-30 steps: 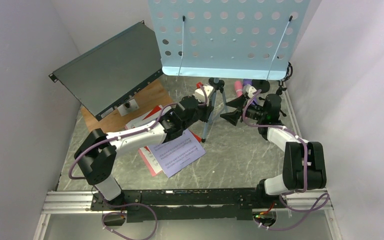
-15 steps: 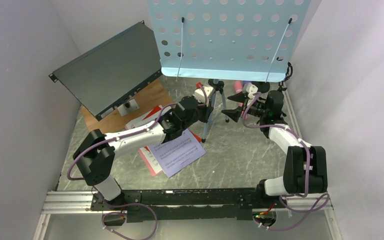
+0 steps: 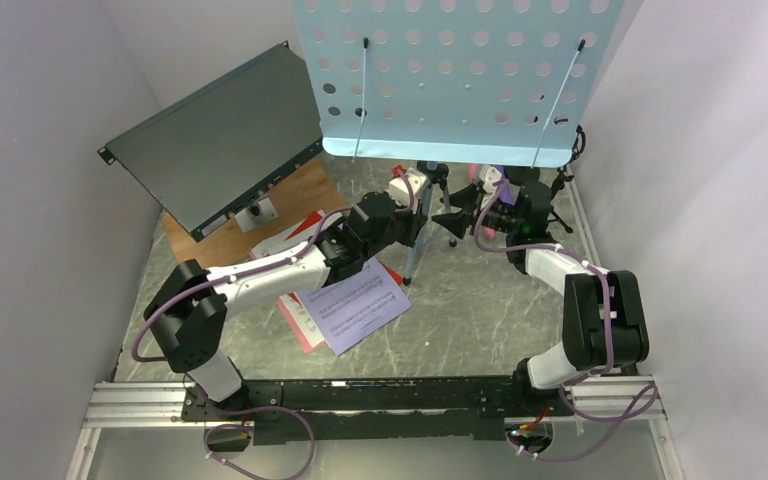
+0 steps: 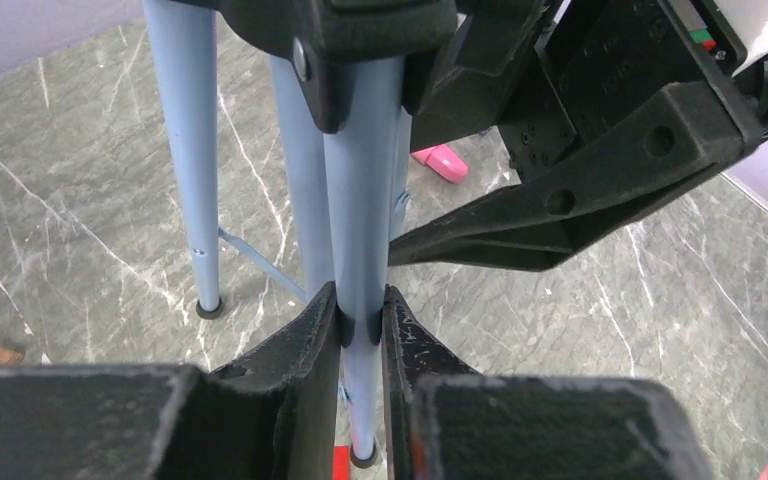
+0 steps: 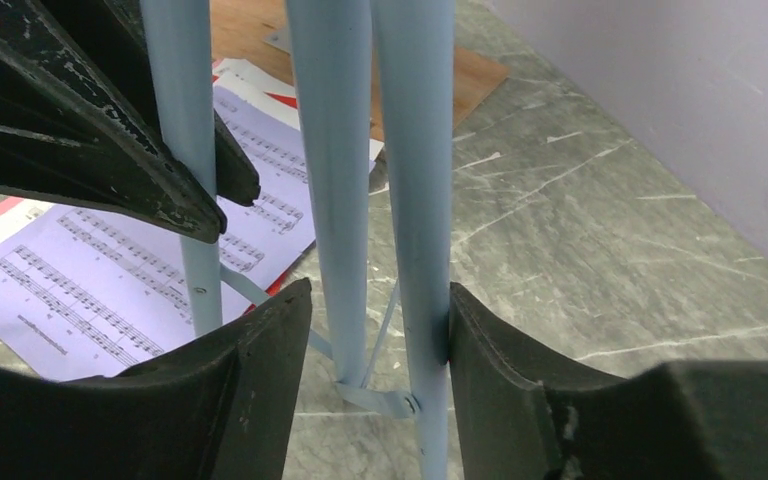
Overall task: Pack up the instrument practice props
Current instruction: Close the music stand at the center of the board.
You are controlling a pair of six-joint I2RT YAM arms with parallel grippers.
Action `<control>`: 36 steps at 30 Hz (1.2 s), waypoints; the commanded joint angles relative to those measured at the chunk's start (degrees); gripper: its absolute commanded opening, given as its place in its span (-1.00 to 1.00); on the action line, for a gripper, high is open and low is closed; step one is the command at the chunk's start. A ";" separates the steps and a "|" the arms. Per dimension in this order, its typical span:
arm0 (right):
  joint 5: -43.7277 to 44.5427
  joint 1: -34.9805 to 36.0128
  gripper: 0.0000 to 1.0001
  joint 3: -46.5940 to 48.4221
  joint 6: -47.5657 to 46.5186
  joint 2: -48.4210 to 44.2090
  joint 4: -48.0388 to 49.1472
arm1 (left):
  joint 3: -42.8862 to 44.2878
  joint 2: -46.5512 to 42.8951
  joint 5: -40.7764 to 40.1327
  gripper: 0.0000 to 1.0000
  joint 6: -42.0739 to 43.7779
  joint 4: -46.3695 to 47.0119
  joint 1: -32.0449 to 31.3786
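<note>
Both arms are in at the base of the music stand [image 3: 450, 80], whose light-blue perforated desk stands upright at the far end of the table [image 3: 480, 300], its tripod on the marble top beneath it. The left gripper [image 4: 360, 315] is clenched on one blue leg [image 4: 360, 200]. The wrist view shows both black fingers pressed against the tube from either side, partway up the leg, with its rubber foot well below.

Over to the right gripper [image 5: 375, 310], and it's not grasping anything. Its fingers straddle two of the blue tubes. The right-hand finger sits against the outer tube, and there's a gap between the other finger and the middle tube. From above, the two grippers come at the tripod from opposite sides, very close to one another.

Down on the table, a white page [image 3: 355, 305] of printed music lies by the left arm, overlapping a red page [image 3: 300, 320] underneath. A pink microphone [image 4: 438, 160] lies on the marble just behind the tripod, near the right arm. At the far left, a dark metal box [image 3: 220, 140] sits tilted over a wooden board [image 3: 290, 195], well apart from the stand's feet.
</note>
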 commanded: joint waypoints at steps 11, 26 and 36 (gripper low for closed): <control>-4.96 0.05 -0.96 -0.07 2.74 -3.17 9.52 | 0.80 -6.17 3.51 -1.00 -1.84 10.81 -0.79; -1.04 0.83 -1.00 -4.61 23.14 -2.16 26.76 | -0.79 -5.52 3.87 -1.00 -3.12 14.50 -0.85; -1.17 2.56 -1.00 -5.29 18.27 -1.09 22.97 | -2.95 -6.15 4.10 -1.00 -3.16 15.08 -0.79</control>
